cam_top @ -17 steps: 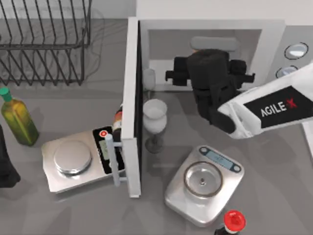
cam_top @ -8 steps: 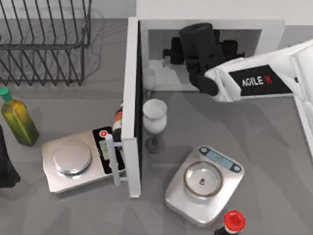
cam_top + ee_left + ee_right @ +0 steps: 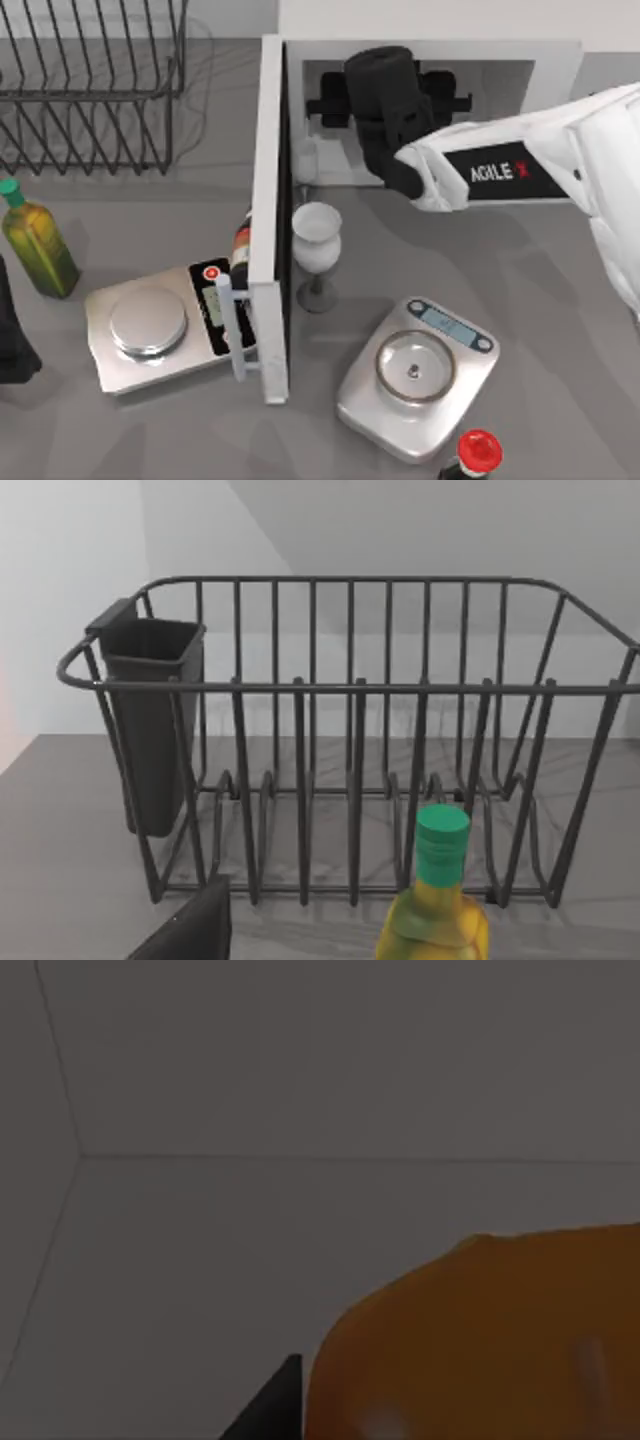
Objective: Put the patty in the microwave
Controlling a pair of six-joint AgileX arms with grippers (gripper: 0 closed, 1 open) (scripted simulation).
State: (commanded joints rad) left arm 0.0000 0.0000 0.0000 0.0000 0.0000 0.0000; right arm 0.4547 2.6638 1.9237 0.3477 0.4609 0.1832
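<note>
My right gripper (image 3: 385, 95) sits inside the microwave (image 3: 560, 60), holding the patty (image 3: 500, 1340); it looks soft, so edge grip.

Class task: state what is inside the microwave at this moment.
Inside the microwave cavity is the right gripper, reaching in through the open door. The right wrist view shows an orange-brown patty close by. The gripper's body covers the cavity floor beneath it.

Even, soft light lay over the grey desk (image 3: 560, 330) in the top view, with faint shadows beside the wine glass (image 3: 316, 240) and the round scale (image 3: 416, 378). The dish rack (image 3: 350, 740) stood dark against pale walls. Inside the microwave (image 3: 300, 1070) it was dim, and the orange patty (image 3: 490, 1340) looked muted there.
</note>
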